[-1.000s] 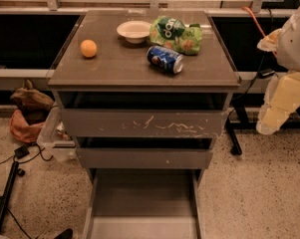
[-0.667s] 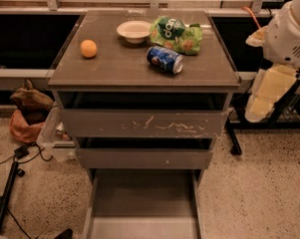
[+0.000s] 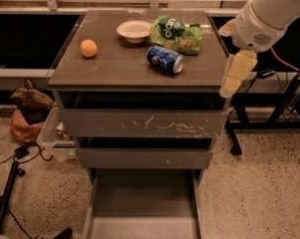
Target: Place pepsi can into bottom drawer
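Note:
The pepsi can (image 3: 165,59) lies on its side on the cabinet top (image 3: 114,68), right of centre, silver end facing front right. The bottom drawer (image 3: 142,203) is pulled out at the foot of the cabinet, its flat floor bare. My gripper (image 3: 235,74) hangs from the white arm (image 3: 269,14) at the cabinet's right edge, above the level of the top and to the right of the can, apart from it.
A green chip bag (image 3: 177,34) lies just behind the can. A white bowl (image 3: 134,30) and an orange (image 3: 88,48) also sit on the top. The scratched-front drawer (image 3: 144,123) and middle drawer (image 3: 144,158) are shut. Cables and a brown bag (image 3: 27,108) lie left; a black stand (image 3: 284,108) right.
My arm and gripper have moved left and slightly down, from beside the cabinet toward its right edge. The can and other objects have not moved.

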Robot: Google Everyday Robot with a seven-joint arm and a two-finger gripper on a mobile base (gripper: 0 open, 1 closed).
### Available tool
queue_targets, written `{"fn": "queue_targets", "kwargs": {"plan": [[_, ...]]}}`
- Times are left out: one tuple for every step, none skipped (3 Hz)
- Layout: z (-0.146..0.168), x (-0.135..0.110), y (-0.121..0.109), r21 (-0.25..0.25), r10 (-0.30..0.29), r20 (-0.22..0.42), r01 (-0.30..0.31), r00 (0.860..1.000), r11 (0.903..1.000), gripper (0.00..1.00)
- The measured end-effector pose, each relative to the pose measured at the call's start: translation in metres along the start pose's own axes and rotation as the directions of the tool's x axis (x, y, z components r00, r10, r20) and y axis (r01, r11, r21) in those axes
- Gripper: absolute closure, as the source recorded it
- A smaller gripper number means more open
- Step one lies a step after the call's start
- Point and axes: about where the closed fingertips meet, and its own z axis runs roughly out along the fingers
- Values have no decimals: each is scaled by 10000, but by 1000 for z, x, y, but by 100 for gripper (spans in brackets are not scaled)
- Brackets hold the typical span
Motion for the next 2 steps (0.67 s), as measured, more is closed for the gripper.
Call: {"fn": "queue_targets", "kwargs": {"plan": [[37,-22,-31,-319,-372,450,386,9983,9987,0],[42,-25,-36,-316,-376,518,393,9979,9987,0]]}}
